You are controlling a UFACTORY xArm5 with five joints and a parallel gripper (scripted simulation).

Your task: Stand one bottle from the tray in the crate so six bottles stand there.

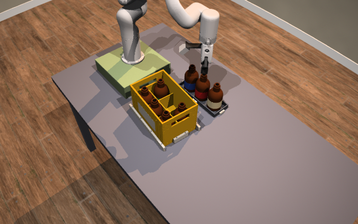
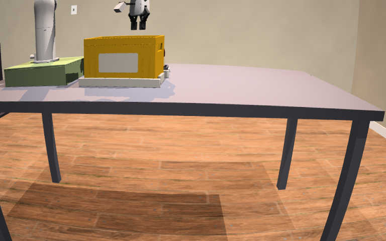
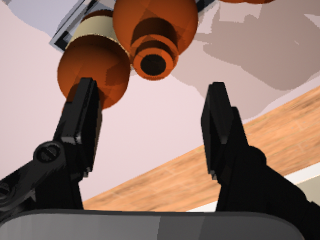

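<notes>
Top view: A broad grey table (image 1: 237,158) (image 2: 227,82) (image 3: 145,135) spreads beneath the crate. Behind the crate rises the white arm (image 1: 208,23) (image 2: 45,28), mounted on a green block (image 1: 110,63) (image 2: 36,75). The yellow crate (image 1: 179,132) (image 2: 119,45) sits level, five brown bottles in its six cells, the middle cell on its tray side vacant. Beside the crate, apart from it, lies the dark tray (image 1: 216,112) (image 2: 166,67) (image 3: 60,42). On the crate's far side in the exterior view, the gripper (image 1: 204,71) (image 2: 138,28) (image 3: 152,99) hangs higher than the crate's rim, fingers a bit over halfway apart, gripping nothing. Three bottles stand upright on the tray beside the crate: blue-labelled (image 1: 190,79), red-labelled (image 1: 202,85) in the middle, and cream-labelled (image 1: 215,96) (image 3: 95,65). The task's sixth crate bottle remains among these three.
</notes>
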